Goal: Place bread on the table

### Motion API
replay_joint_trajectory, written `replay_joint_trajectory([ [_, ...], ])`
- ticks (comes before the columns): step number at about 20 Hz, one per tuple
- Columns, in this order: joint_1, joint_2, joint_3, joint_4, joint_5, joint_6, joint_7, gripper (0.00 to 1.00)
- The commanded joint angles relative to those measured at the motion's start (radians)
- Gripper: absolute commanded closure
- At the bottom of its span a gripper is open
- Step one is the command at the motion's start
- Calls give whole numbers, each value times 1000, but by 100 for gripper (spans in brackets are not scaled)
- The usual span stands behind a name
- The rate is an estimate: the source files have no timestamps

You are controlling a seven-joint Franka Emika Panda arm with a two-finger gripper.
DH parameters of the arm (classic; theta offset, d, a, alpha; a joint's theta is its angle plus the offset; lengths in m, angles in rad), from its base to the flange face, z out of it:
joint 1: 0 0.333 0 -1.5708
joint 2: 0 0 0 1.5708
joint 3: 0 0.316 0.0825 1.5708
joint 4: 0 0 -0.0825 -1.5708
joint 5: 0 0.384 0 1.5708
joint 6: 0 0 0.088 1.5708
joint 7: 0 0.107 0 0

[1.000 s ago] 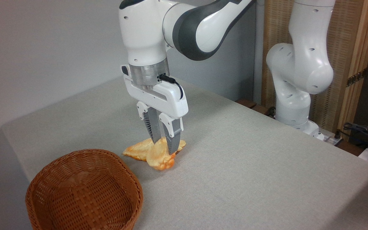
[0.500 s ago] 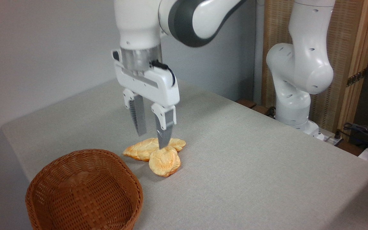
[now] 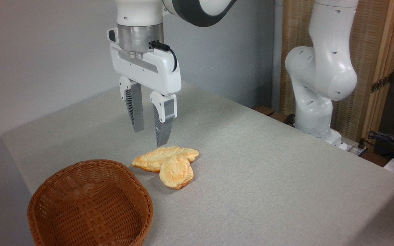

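A brown basket (image 3: 90, 203) sits at the left on the grey counter (image 3: 268, 177). At its 2 o'clock hangs the tool (image 3: 149, 137), up in the air, its fingers wide apart and holding nothing. Below it lies the bun (image 3: 176, 173), on the counter, touching a long loaf (image 3: 156, 159) at its 11 o'clock.
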Motion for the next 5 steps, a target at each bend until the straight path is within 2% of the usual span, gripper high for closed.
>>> replay_joint_trajectory([
  [1, -1, 13, 12, 23, -47, -26, 12, 0],
  [3, -1, 12, 31, 23, -78, -26, 14, 0],
  [5, -2, 12, 31, 23, -78, -26, 12, 0],
])
